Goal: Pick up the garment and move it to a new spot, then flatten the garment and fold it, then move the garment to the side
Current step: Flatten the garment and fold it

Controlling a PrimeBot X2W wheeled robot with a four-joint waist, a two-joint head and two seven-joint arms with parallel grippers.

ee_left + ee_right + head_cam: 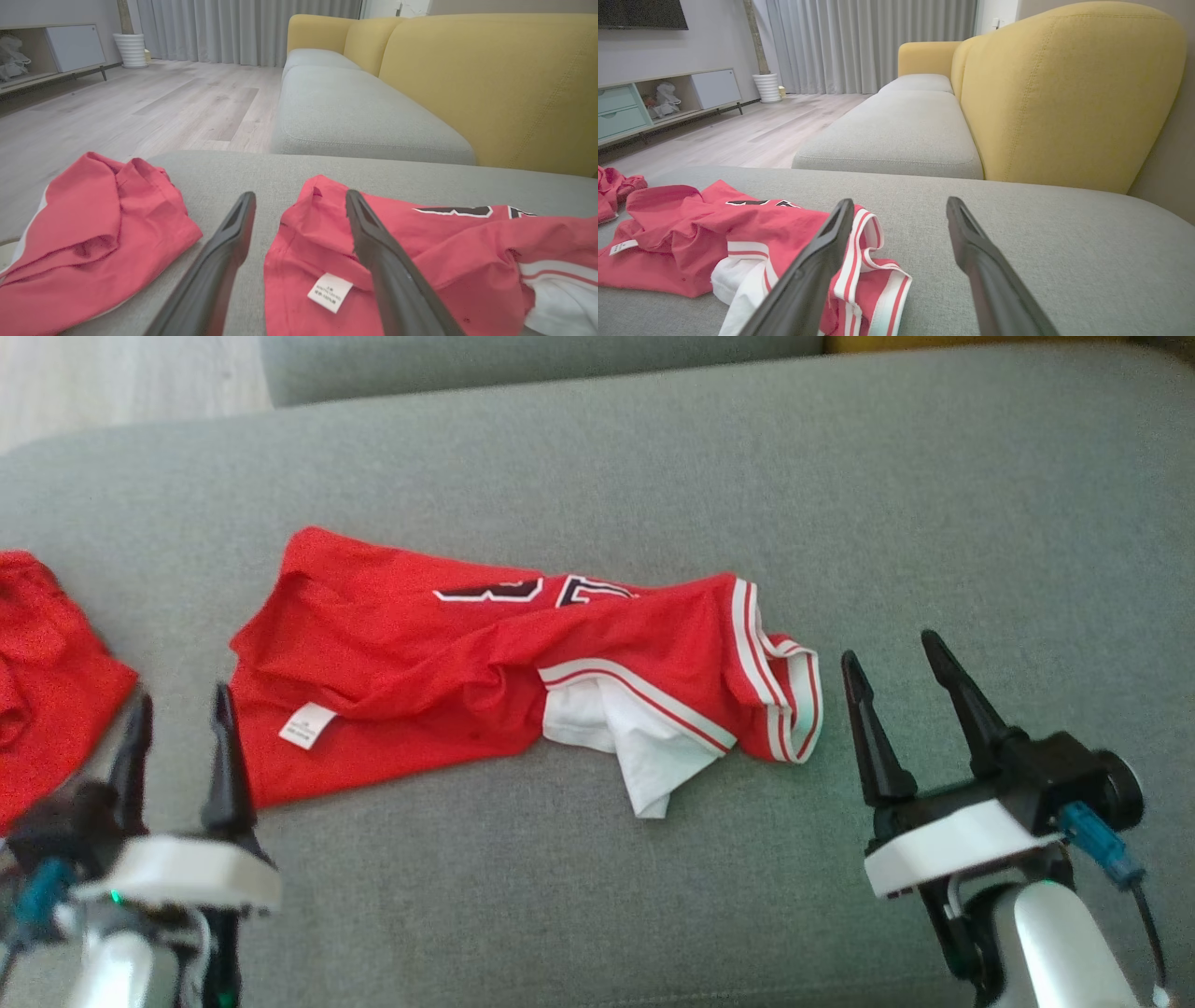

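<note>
Garment point(448, 653) rumpled mid-cushion point(653, 476); bare grey fabric beyond right edge

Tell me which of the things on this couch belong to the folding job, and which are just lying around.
Part of the job:
- red jersey, crumpled on the grey cushion
- left tool, open, at its label end
- right tool, open, beside its striped end

Just lying about:
- second red garment, far left
- yellow backrest
</note>
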